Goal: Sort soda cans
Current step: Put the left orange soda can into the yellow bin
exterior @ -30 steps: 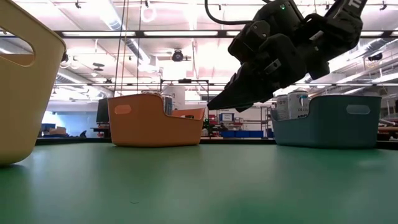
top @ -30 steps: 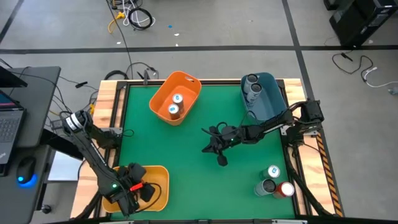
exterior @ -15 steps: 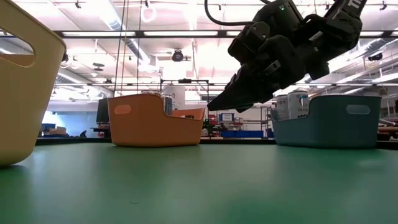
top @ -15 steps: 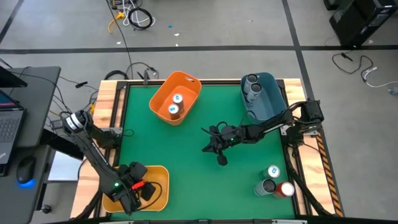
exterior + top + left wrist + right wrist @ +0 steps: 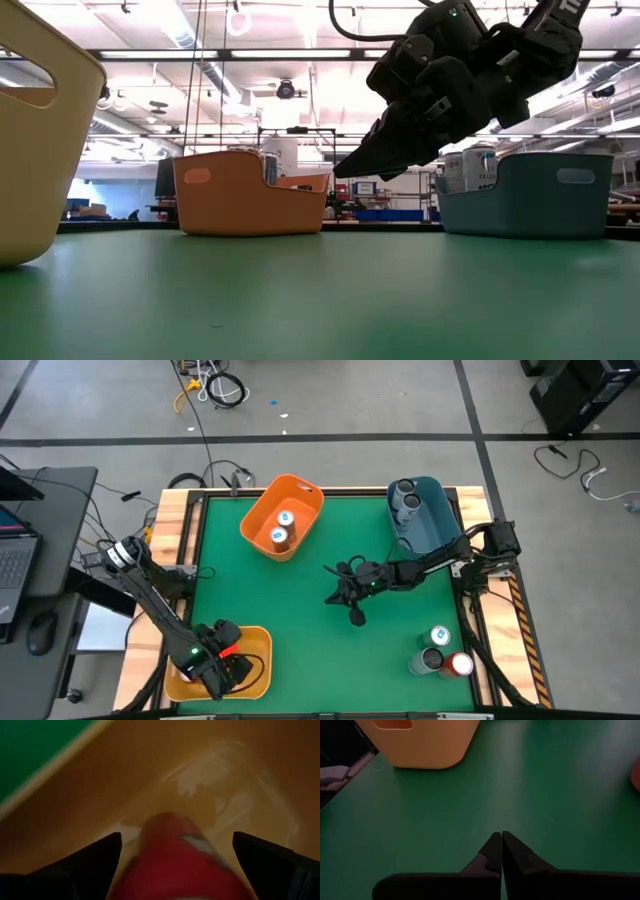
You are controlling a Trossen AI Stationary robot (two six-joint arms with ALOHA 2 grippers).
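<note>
Inside yellow bin (image 5: pixel 256 643), red can (image 5: pixel 175 855), label unreadable

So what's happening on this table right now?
A two-arm robot is sorting soda cans into bins. The left pincer is down inside the yellow bin, fingers spread on either side of a red can. The right pincer hovers shut over mid-table. Two white-and-blue cans sit in the orange bin, silver-grey cans in the blue bin. Three cans wait at the near right corner.
</note>
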